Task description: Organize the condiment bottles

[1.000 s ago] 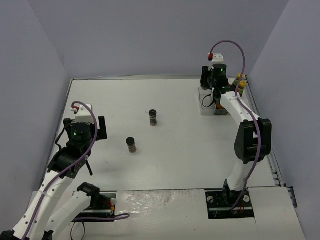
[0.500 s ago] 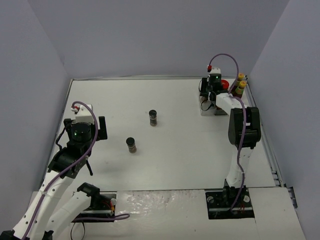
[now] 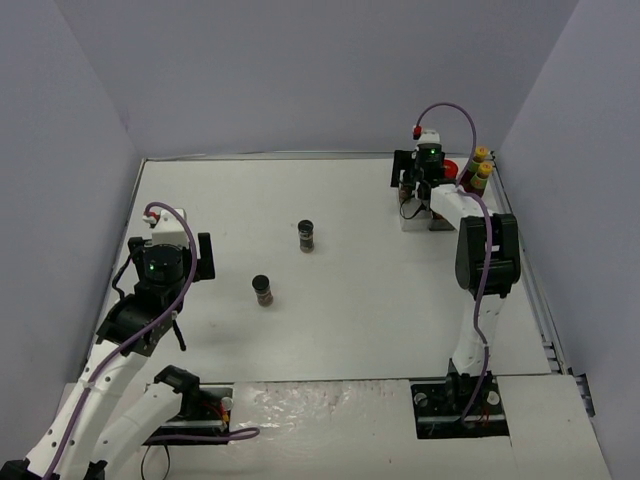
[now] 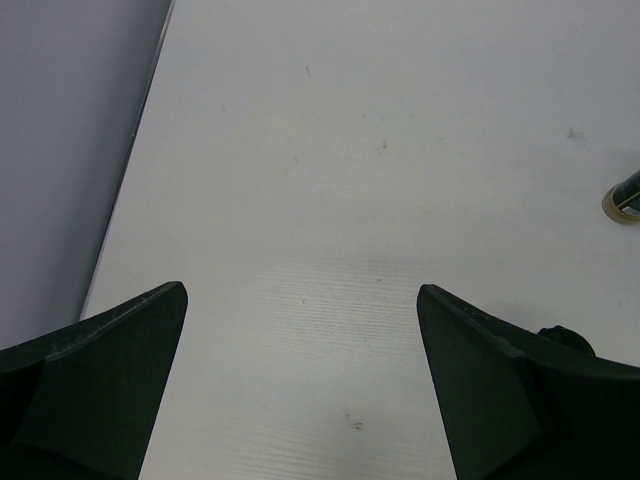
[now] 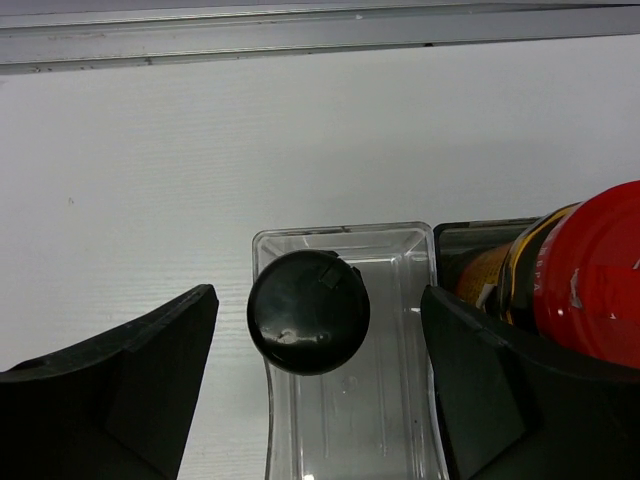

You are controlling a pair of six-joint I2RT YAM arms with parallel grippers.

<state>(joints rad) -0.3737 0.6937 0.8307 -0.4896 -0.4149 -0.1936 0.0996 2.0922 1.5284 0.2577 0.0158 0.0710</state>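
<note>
My right gripper (image 5: pixel 320 292) hangs open over the tray (image 5: pixel 340 232). A black-capped jar (image 5: pixel 308 311) stands in the tray's clear compartment between the fingers, touching neither. A red-lidded jar (image 5: pixel 590 275) fills the neighbouring compartment. In the top view the right gripper (image 3: pixel 415 190) is at the far right, with a red lid (image 3: pixel 452 168) and two yellow-capped bottles (image 3: pixel 480 155) beside it. Two more black-capped jars (image 3: pixel 306 235) (image 3: pixel 262 289) stand mid-table. My left gripper (image 4: pixel 300 290) is open over bare table at the left, with the two jars off to its right.
The tray (image 3: pixel 410 222) sits close to the right wall and the table's far edge. The table's left edge (image 4: pixel 130 160) runs just left of my left gripper (image 3: pixel 168 262). Purple walls enclose the table on three sides.
The right gripper has moved toward the back of the tray and opened, letting go of the black-capped jar in the clear compartment. The left arm has not moved.
</note>
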